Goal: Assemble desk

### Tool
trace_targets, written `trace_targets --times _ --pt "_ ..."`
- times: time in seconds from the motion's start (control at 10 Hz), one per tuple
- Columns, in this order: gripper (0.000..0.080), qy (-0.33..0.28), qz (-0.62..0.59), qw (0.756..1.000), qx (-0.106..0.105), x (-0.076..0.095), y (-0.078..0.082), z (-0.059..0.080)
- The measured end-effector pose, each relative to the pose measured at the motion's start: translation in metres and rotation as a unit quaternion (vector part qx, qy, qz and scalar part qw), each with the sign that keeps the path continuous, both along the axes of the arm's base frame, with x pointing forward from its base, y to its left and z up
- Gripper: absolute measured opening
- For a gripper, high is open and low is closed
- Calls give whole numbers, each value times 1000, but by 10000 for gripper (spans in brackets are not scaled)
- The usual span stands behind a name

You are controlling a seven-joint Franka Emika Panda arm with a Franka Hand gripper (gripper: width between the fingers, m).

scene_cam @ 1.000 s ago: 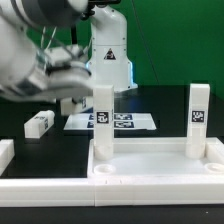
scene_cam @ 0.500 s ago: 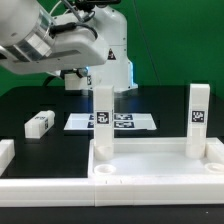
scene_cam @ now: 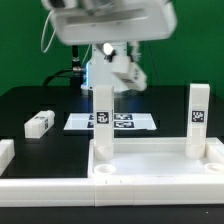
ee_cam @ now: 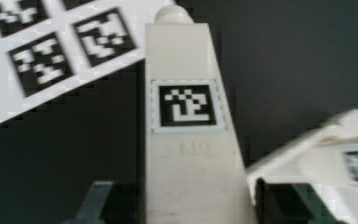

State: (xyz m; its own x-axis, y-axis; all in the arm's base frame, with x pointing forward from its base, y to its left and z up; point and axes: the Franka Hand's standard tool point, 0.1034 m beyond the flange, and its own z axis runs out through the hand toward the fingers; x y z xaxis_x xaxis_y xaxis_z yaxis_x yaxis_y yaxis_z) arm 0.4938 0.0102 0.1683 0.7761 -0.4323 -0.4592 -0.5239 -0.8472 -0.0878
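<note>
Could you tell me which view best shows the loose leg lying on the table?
The exterior view: the loose leg lies whole and unobstructed on the black table. The wrist view leaves it out of frame.

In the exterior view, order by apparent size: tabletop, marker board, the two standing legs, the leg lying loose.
1. Tabletop, largest.
2. Marker board, narrowly; it lies farther back.
3. Standing leg at the exterior view's left and standing leg at its right: alike, unranked.
4. Loose leg, smallest; it's farther off, so possibly equal.
</note>
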Motion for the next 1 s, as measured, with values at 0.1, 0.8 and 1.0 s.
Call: trace_targets --times 0.1,0.8,1.0 --pt "291 -45 -1 999 -12 16 -6 3" --pt "291 -266 -35 953 -144 90 5 33" --pt "291 -330 -40 930 -155 97 19 33"
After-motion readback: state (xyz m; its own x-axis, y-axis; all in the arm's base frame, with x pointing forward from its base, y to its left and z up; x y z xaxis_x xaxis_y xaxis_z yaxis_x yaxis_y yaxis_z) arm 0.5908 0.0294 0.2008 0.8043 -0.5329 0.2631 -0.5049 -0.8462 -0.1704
